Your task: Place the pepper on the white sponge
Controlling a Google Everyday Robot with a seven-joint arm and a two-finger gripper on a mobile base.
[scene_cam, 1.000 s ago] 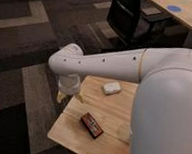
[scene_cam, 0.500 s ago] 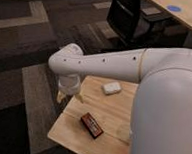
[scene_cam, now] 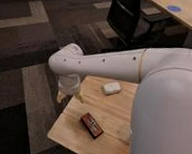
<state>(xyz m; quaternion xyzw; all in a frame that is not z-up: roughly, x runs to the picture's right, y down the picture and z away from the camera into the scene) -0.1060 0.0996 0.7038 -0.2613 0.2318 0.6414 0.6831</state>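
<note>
The gripper hangs straight down from the bend of the white arm, left of the frame's centre. It is over the left edge of the wooden table. Its lower end blurs into a pale shape against the table edge, so I cannot tell whether the part-open jaws are holding anything. The arm runs from that bend rightward and slightly upward across the middle of the frame, and joins the robot's body, a large white mass that fills the right side.

The white sponge lies flat on the table to the right of the gripper, near it but apart from it, just below the arm's underside. The pepper cannot be picked out anywhere on the visible tabletop or at the gripper.

A flat red-and-black box lies lower on the table, below centre, set at a diagonal and well apart from the sponge. Dark carpet with paler bands covers the left half of the frame. In the upper right stands a black office chair. Beyond it is a light wooden desk with a small blue disc on its top.
</note>
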